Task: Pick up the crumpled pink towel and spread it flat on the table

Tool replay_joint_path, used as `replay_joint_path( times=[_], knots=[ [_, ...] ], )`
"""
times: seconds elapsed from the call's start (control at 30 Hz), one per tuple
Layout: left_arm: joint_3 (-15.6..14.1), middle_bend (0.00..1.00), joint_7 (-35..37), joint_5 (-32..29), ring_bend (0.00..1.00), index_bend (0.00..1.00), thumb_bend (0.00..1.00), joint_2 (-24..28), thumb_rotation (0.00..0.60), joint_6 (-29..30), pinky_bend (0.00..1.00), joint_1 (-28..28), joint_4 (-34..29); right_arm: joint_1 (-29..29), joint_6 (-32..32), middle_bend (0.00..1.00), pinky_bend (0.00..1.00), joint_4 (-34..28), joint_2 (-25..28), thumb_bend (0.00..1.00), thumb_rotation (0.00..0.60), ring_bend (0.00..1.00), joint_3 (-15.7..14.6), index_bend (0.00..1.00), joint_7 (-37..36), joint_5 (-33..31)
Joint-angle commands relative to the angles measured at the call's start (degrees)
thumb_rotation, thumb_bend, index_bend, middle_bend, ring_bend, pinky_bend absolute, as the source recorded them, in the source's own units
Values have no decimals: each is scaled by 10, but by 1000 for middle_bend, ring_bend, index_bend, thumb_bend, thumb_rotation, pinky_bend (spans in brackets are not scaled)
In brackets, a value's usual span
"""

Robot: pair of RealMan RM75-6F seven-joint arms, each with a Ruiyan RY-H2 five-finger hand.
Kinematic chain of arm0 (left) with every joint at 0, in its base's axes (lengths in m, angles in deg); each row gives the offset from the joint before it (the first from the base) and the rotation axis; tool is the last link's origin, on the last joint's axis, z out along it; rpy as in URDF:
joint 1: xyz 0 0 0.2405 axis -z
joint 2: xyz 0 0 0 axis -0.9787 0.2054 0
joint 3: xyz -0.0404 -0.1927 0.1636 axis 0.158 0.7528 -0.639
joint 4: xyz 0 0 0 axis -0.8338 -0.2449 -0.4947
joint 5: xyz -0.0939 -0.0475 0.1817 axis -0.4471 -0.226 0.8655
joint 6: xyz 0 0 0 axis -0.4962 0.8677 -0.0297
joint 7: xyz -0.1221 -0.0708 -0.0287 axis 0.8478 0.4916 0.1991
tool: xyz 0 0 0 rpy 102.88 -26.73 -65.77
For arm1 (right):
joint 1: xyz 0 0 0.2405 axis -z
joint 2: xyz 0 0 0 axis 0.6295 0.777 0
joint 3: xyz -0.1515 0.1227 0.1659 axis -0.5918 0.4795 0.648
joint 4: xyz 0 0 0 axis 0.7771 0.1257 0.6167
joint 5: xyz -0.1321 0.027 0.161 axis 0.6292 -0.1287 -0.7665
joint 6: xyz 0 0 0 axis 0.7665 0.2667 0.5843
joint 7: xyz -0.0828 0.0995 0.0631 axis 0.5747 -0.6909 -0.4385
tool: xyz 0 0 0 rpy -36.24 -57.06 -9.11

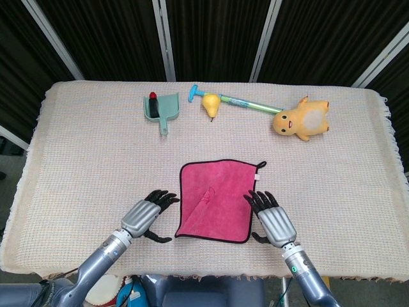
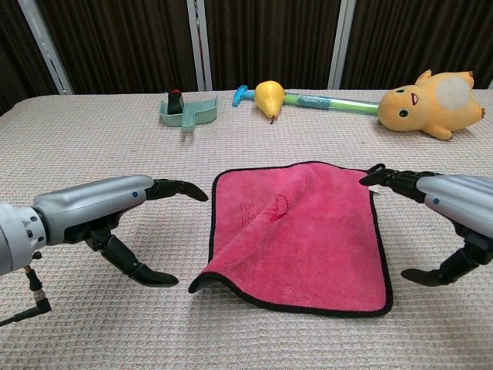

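Pink towel (image 1: 214, 199): spread near bench's front edge, centre, one small ridge left of middle. Left hand (image 1: 144, 216) and right hand (image 1: 271, 219): fingers apart, holding nothing, flanking towel's near corners; right hand closer to its edge.

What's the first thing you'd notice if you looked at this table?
The bright pink towel lying spread out near the front of the table, with one small crease in its middle. The left hand and right hand sit open on either side of it. At the back right lies a yellow plush toy.
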Motion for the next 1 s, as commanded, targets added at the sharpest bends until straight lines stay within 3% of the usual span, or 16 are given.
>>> replay_joint_path(
  times=[0.03, 0.2, 0.3, 0.57, 0.7, 0.8, 1.0],
  knots=[
    [0, 84, -7, 4, 0, 243, 25, 1, 600, 6, 4, -2, 3, 8, 15, 0, 0, -4, 6, 278, 600, 0, 5, 0, -10, 5],
    [-5, 108, -31, 47, 0, 424, 45, -5, 600, 26, 7, 0, 30, 22, 39, 0, 0, 3, 16, 278, 600, 0, 11, 0, -48, 17],
    [-6, 113, -44, 67, 0, 466, 95, -12, 600, 31, 7, 3, 48, 24, 40, 0, 0, 14, 19, 278, 600, 0, 13, 0, -62, 19],
    [-3, 127, -85, 100, 0, 491, 98, -61, 600, 52, 7, 8, 114, 27, 45, 0, 0, 34, 25, 278, 600, 0, 20, 0, -95, 33],
    [1, 128, -94, 101, 0, 486, 49, -94, 600, 56, 7, 7, 140, 28, 41, 0, 0, 42, 30, 278, 600, 0, 22, 0, -111, 35],
    [0, 131, -118, 99, 0, 488, 48, -136, 600, 54, 7, 8, 177, 28, 39, 0, 0, 55, 34, 278, 600, 0, 27, 0, -130, 35],
    [3, 133, -132, 99, 0, 491, 48, -170, 600, 52, 7, 10, 213, 30, 42, 0, 0, 66, 38, 277, 600, 0, 29, 0, -158, 44]
  ],
)
